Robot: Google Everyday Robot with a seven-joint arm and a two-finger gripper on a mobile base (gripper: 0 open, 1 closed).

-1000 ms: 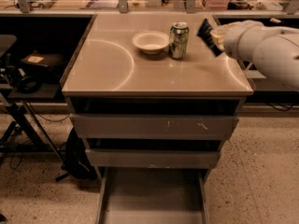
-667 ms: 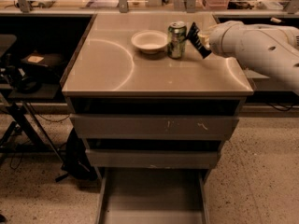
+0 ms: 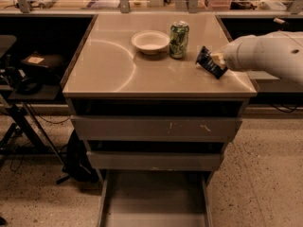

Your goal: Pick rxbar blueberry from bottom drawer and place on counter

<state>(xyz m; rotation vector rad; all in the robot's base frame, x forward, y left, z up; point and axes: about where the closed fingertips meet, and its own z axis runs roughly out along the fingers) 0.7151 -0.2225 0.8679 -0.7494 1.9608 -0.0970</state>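
The rxbar blueberry [image 3: 209, 63], a small dark wrapped bar with white lettering, is tilted at the counter's [image 3: 109, 65] right side, its lower end at or just above the surface. My gripper [image 3: 217, 59] comes in from the right on the white arm and is shut on the bar's middle. The bottom drawer [image 3: 154, 205] is pulled open below, and its plain grey floor is bare.
A green soda can [image 3: 179, 40] and a white bowl [image 3: 150, 41] stand at the back middle of the counter, left of the bar. Two upper drawers [image 3: 156, 126] are partly open. A dark shelf with cables and a stand is at left [image 3: 28, 74].
My gripper has carried the bar from right beside the can toward the front right of the counter, and lower toward the surface.
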